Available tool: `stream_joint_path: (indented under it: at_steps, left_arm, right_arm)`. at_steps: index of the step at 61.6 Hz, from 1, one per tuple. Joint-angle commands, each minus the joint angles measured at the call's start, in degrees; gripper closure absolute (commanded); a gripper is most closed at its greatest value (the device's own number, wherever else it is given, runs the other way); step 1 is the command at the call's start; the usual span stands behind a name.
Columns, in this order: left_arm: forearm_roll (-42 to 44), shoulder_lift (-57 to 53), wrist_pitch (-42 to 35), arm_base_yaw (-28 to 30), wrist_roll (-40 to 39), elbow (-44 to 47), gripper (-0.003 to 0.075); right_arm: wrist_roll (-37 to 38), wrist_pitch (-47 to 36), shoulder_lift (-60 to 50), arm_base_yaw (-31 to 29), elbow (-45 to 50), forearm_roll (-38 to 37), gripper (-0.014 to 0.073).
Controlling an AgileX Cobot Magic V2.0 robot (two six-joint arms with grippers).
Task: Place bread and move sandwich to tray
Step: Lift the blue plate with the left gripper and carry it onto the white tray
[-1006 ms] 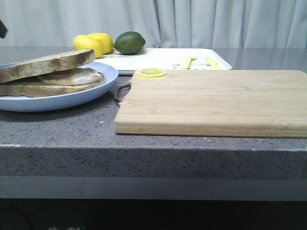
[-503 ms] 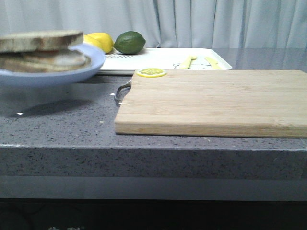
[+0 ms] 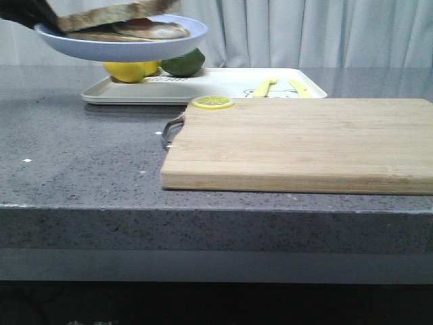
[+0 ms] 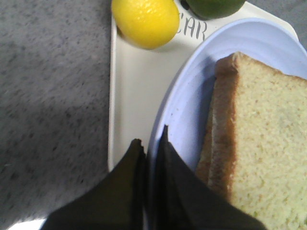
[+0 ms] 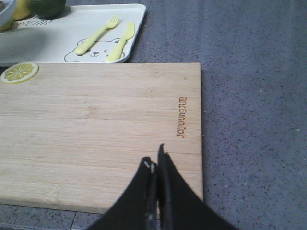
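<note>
My left gripper [image 4: 151, 143] is shut on the rim of the pale blue plate [image 3: 88, 46], holding it in the air above the left end of the cream tray [image 3: 223, 84]. The plate [image 4: 192, 91] carries the sandwich [image 3: 125, 19]: the bread slice [image 4: 261, 143] lies on top, with the egg showing beneath it in the front view. In the left wrist view the plate rim hangs over the tray [image 4: 136, 91]. My right gripper [image 5: 156, 160] is shut and empty over the wooden cutting board [image 5: 96, 129]; it does not show in the front view.
A yellow lemon [image 3: 128, 70] and a green lime [image 3: 184, 64] sit on the tray's left end, under the plate. Yellow fork and knife [image 5: 108, 36] lie on the tray's right part. A lemon slice [image 3: 212, 103] rests on the board's corner [image 3: 304, 142]. Curtain behind.
The plate with the sandwich has risen off the counter and moved back and to the right, now over the tray's left end. The board and the things on the tray have not moved.
</note>
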Motion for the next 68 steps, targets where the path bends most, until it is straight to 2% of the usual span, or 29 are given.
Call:
stream_joint_path:
  at_steps: [1,14,24,30,53,60,68]
  left_arm:
    - [-3.3,2.0,2.0,-2.3,-4.7,-11.0,0.0741]
    - [-1.4,16.1,7.1,-6.0,-11.4,-32.5,0.0741]
    - [-1.3,22.8,7.7,-6.4,-14.5,-42.9,0.0741]
    - [-1.3,25.3,7.4,-6.4,-15.1,-45.9,0.0741]
    - [-3.6,28.3,3.9,-6.5,-14.3,-46.0,0.0735]
    - [-5.1,28.3,3.6,-6.6,-12.8,-46.0,0.0666]
    - [-5.1,28.3,4.0,-6.6,-12.8,-46.0,0.0510]
  right_arm:
    - [-0.2,-4.7,0.2,0.2,-1.4,0.4,0.0655]
    - [-0.2,-4.6,0.2,0.2,-1.4,0.4,0.0655]
    - [-0.2,-4.6,0.2,0.2,-1.4,0.4,0.0655]
    - [-0.2,-4.6,0.2,0.2,-1.4,0.4,0.0655]
    - [-0.2,-4.4,0.2,0.2,-1.4,0.4,0.0655]
    - [-0.2,-4.4,0.2,0.2,-1.4,0.4,0.0655]
    - [-0.2,-4.4,0.2,0.2,-1.4,0.4,0.0655]
